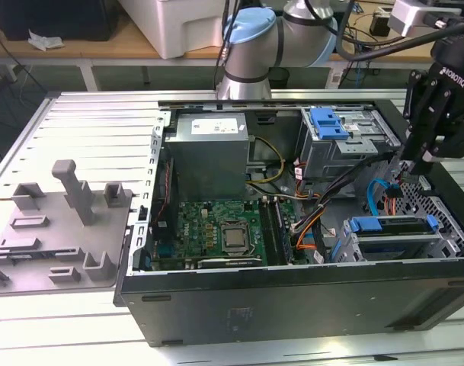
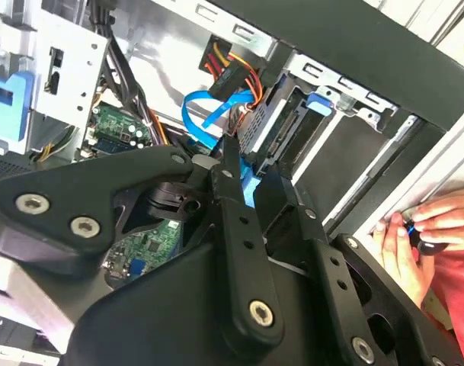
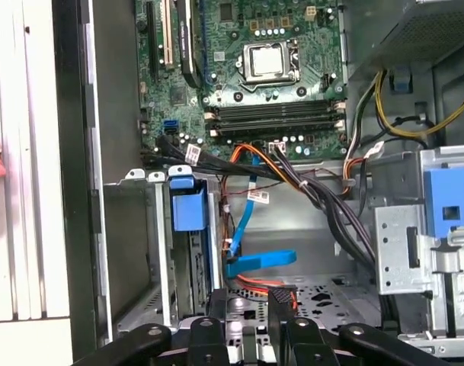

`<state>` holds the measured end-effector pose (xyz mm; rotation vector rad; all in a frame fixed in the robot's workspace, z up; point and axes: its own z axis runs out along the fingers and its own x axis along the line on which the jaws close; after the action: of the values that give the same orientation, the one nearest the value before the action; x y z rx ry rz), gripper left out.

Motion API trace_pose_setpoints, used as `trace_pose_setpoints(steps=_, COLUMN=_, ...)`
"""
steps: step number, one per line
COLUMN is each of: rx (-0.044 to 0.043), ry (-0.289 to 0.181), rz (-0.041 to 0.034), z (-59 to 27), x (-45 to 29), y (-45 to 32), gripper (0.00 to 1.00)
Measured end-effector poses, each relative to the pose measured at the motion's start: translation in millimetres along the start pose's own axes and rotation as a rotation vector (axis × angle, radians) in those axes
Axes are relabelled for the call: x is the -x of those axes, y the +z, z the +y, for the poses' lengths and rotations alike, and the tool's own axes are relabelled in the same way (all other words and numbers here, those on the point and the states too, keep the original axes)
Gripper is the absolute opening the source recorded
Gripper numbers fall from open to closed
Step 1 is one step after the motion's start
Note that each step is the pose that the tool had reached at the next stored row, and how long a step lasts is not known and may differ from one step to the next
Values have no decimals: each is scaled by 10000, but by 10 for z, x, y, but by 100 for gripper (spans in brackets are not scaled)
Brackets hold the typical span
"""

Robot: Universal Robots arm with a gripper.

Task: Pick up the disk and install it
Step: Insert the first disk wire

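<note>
**Exterior view.**
- Open black metal computer case (image 1: 292, 293), lying on its side on a ribbed aluminium table (image 1: 94, 122).
- Black two-fingered gripper (image 1: 416, 162) on a grey-and-blue robot arm (image 1: 251, 38). It hangs over the case's far corner at the exterior view's right, fingers pointing down into the case. How far apart they stand cannot be told here.
- Flat silver disk in a blue plastic carrier (image 1: 392, 224). It is seated in the grey metal drive cage (image 1: 353, 250) at the case's near corner, on the exterior view's right. The blue edge is uppermost, and the disk is apart from the gripper.
- Large grey metal box with a white sticker (image 1: 212, 156), against the case's far wall.
- Green motherboard (image 1: 209, 229), mid-case.
- Bare blue plastic bracket (image 1: 328, 122), on the bay by the far wall.
- Grey moulded fixture (image 1: 64, 221), on the table, to the exterior view's left of the case.

**Second wrist view.**
- Gripper (image 2: 249, 156): fingers slightly spread, nothing plainly pinched between them.
- Flat blue ribbon cable (image 2: 205, 114), looped just beyond the fingertips.
- Disk (image 2: 317, 104), in the cage, its blue tab showing.
- A person's hand (image 2: 411, 240), at the case's rim.

**First wrist view.**
- Gripper (image 3: 248, 296): fingers apart and holding nothing, with the perforated case floor showing in the gap.
- Disk (image 3: 187, 210), on edge in the drive cage (image 3: 159, 252) by the case wall, near the gripper but not touching it.
- Ribbon cable (image 3: 258, 261), between cage and fingertips.
- Motherboard (image 3: 239, 99), beyond.
</note>
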<state>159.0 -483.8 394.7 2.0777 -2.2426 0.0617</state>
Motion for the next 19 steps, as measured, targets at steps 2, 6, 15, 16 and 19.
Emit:
trace_pose_setpoints(steps=2, rx=14, ry=46, rz=30, z=-15, x=20, y=-1, gripper=35)
trace_pose_setpoints(steps=6, rx=34, ry=89, rz=55, z=-38, x=84, y=-7, gripper=35)
trace_pose_setpoints(steps=15, rx=65, ry=137, rz=420, z=-58, x=144, y=-11, gripper=35)
trace_pose_setpoints(steps=16, rx=69, ry=144, rz=497, z=-59, x=152, y=-11, gripper=35)
trace_pose_setpoints(steps=19, rx=68, ry=193, rz=668, z=-68, x=202, y=-9, gripper=35)
